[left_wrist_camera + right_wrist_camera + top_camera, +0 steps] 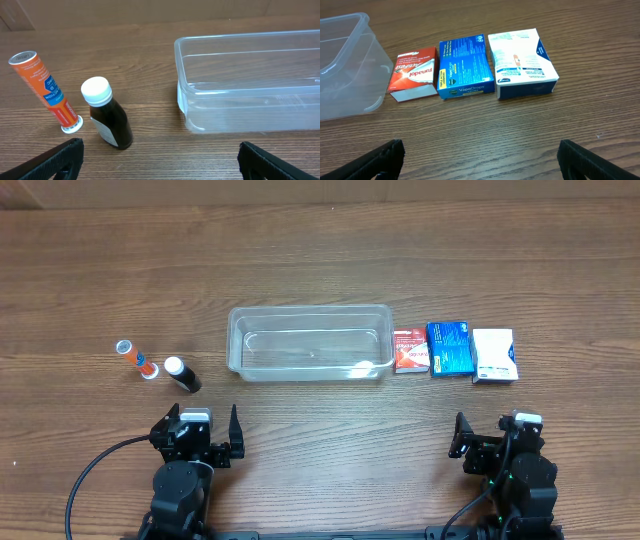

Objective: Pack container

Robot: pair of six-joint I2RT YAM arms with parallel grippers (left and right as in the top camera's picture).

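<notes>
Shows brown wood-grain tabletop [320,250] bearing clear rectangular plastic container [308,309], with left claw [160,150] and right claw [480,147] both spread wide, holding nothing.

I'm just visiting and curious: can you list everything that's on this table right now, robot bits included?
container: 1, clear, middle of the table, nothing in it
tube: 1, orange, left of the container
bottle: 1, dark with a white cap, beside the tube
red box: 1, red, just right of the container
blue box: 1, blue, right of the red box
white box: 1, white and blue, farthest right
table: 1, brown wood, under everything
left gripper: 1, black, near edge, open
right gripper: 1, black, near edge, open
</notes>
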